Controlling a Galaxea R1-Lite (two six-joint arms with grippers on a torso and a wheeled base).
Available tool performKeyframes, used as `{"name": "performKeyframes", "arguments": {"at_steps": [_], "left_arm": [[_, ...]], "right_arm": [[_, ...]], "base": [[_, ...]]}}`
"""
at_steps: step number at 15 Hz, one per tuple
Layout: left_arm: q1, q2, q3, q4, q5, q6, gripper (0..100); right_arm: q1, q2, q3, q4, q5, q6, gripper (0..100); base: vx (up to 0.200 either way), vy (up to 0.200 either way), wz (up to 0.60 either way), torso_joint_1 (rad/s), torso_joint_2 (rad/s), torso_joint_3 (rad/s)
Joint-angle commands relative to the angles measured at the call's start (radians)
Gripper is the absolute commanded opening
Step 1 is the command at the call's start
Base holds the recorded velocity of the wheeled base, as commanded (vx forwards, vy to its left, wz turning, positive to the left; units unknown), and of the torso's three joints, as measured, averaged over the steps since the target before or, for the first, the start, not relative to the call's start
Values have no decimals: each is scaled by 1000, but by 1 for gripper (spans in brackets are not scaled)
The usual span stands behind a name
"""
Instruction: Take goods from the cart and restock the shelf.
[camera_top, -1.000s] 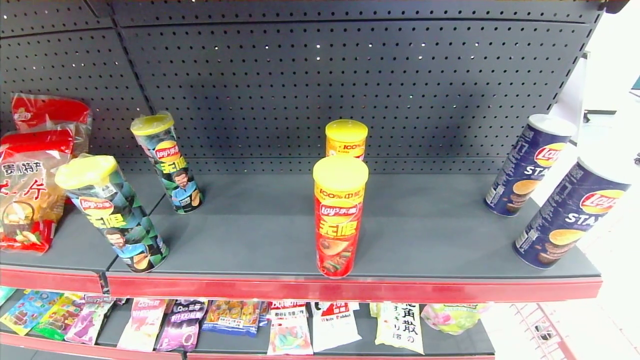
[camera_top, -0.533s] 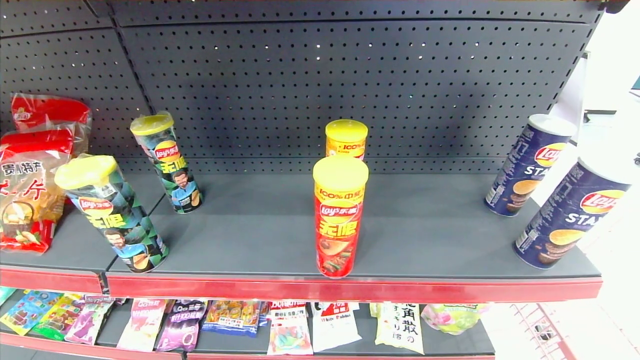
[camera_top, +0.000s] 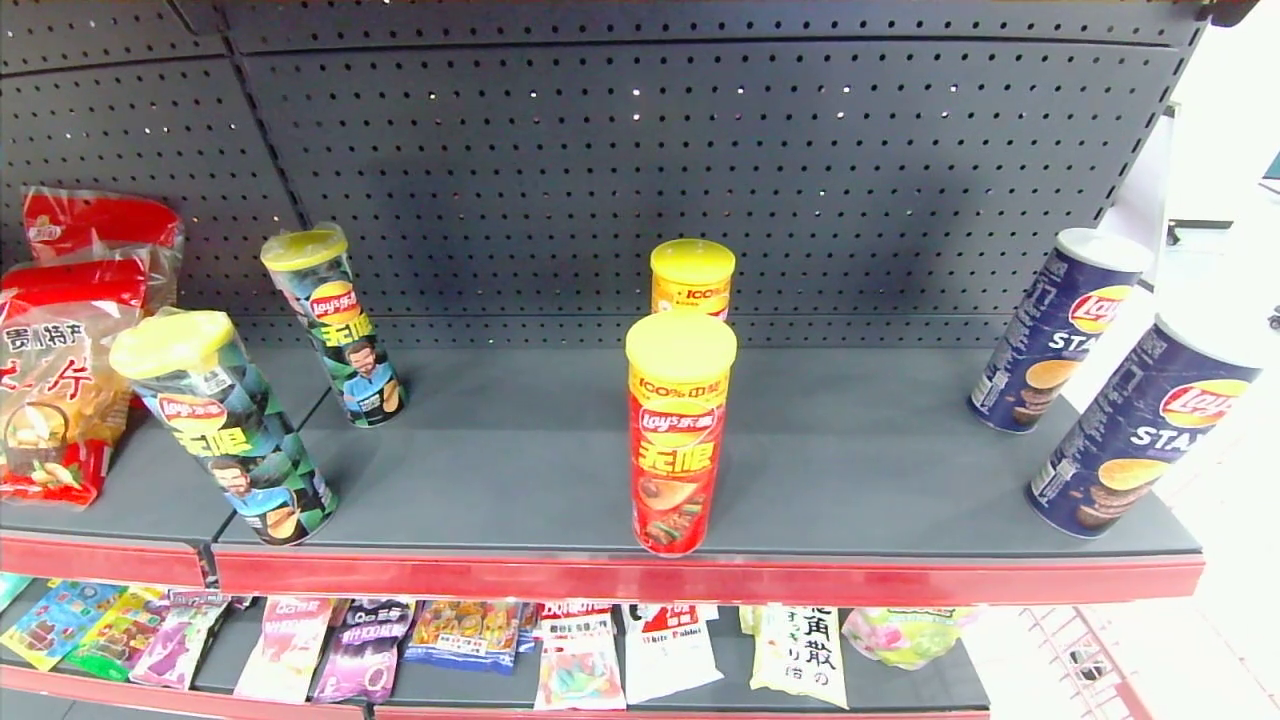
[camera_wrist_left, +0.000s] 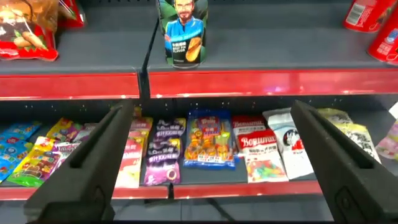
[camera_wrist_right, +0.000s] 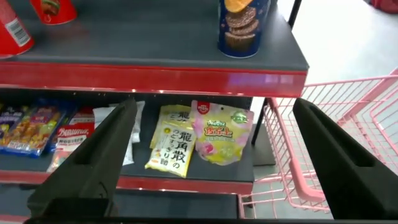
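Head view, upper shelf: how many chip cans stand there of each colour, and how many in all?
Green cans: 2
Red cans: 2
Blue cans: 2
Total: 6

Cannot see the lower part of the rear red can (camera_top: 692, 278), hidden behind the front red can (camera_top: 678, 430) at the shelf's (camera_top: 850, 450) front edge. Get just the bases of the green can (camera_wrist_left: 181, 31) and the blue can (camera_wrist_right: 242, 25), tops cut off. Lose the pink cart (camera_wrist_right: 348, 93) past the picture's edge.
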Motion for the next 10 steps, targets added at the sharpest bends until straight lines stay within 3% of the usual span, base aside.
{"name": "performKeyframes", "arguments": {"at_steps": [1,10], "left_arm": [[3,-13,0,0,2,-1,100],[3,-13,0,0,7,0,100]], "right_arm": [[4,-21,-1,0,-9,1,100],[4,-22,1,0,-7,6,100]], "base": [[0,0,0,0,0,0],[0,0,0,0,0,0]]}}
